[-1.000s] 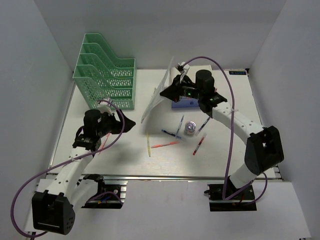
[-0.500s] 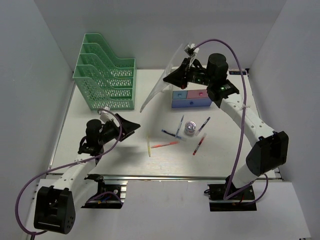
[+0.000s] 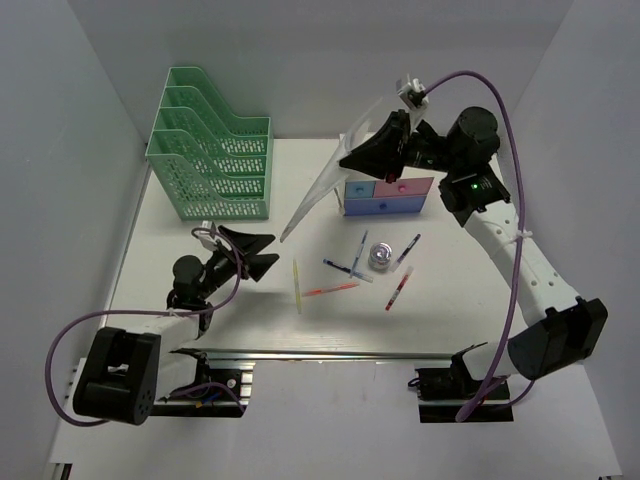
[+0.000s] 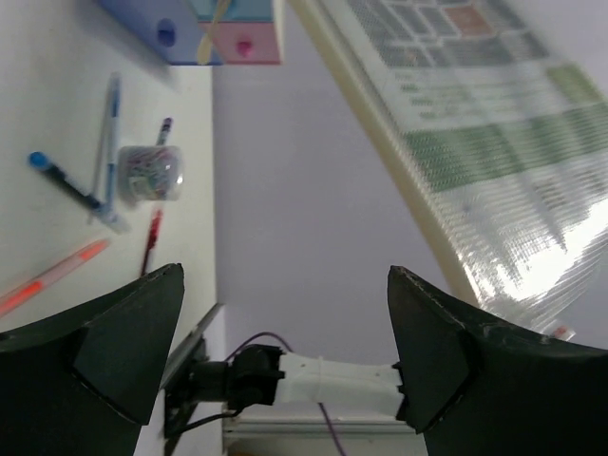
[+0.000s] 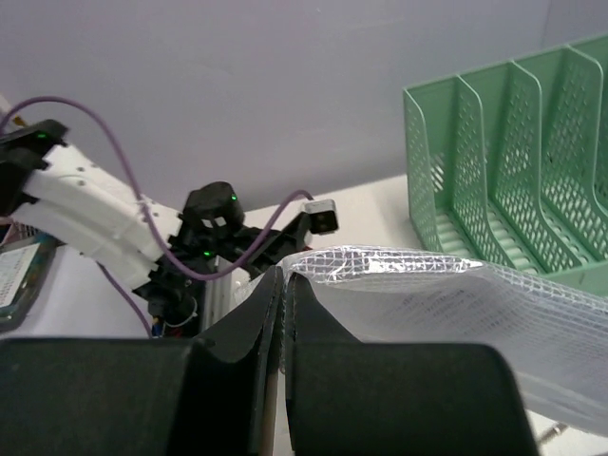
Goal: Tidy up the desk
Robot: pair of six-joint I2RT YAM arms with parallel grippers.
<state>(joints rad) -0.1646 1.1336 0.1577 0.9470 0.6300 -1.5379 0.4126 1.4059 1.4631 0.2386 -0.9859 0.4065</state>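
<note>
The desk (image 3: pixel 455 300) is a white tabletop with a metal rail along its front. My right gripper (image 3: pixel 352 160) is shut on the edge of a clear mesh document pouch (image 3: pixel 318 192) and holds it tilted in the air above the drawer box (image 3: pixel 388 196). In the right wrist view the jaws (image 5: pixel 285 285) pinch the pouch (image 5: pixel 456 304). My left gripper (image 3: pixel 262 252) is open and empty, well above the desk, left of its middle. It points at the pouch (image 4: pixel 475 142).
A green file holder (image 3: pixel 212 145) stands at the back left. Several pens lie mid-desk, among them a blue one (image 3: pixel 342 266), a red one (image 3: pixel 397 288) and a yellow one (image 3: pixel 297 284). A small jar of paper clips (image 3: pixel 379 256) sits among them.
My right arm has lifted the pouch up and to the right, off the desk. My left arm has turned its hand nearly in place, its gripper still open.
</note>
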